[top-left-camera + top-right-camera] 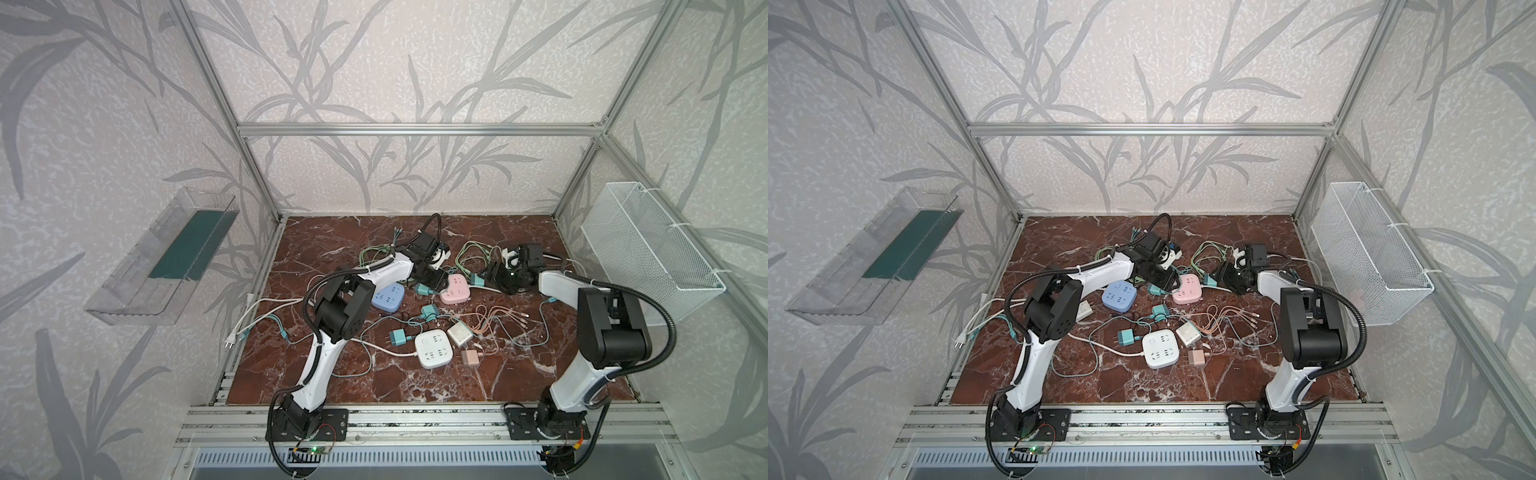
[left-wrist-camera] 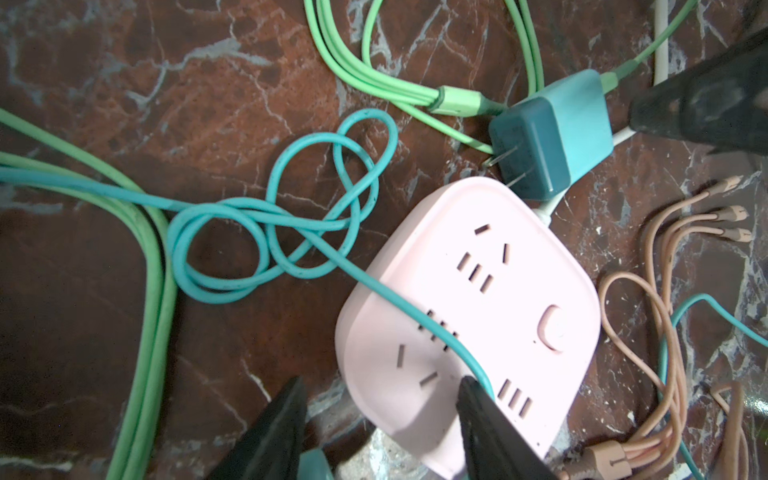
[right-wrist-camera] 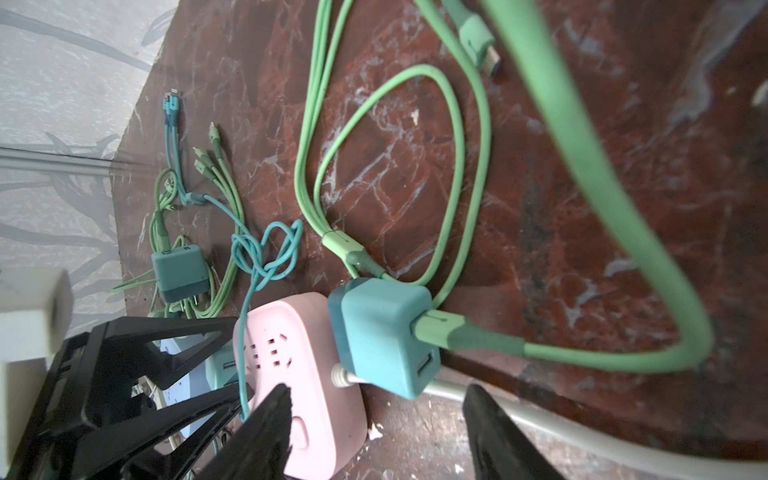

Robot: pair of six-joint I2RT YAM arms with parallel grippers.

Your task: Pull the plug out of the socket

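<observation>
The pink socket (image 1: 455, 289) (image 1: 1187, 290) lies flat in the middle of the marble table. A teal plug (image 2: 552, 137) (image 3: 386, 332) rests against its edge with both prongs bare and out of the slots, a green cable in its back. My left gripper (image 2: 382, 380) is open and straddles one corner of the pink socket (image 2: 498, 291). One of its fingers sits on the socket's top beside a teal cable; the other is over the table. My right gripper (image 3: 379, 388) is open just short of the plug, holding nothing.
A blue socket (image 1: 388, 297) and a white socket (image 1: 433, 348) lie nearby among other teal plugs, small adapters and loose green, teal and tan cables. A white wire basket (image 1: 648, 249) hangs on the right wall, a clear tray (image 1: 166, 257) on the left.
</observation>
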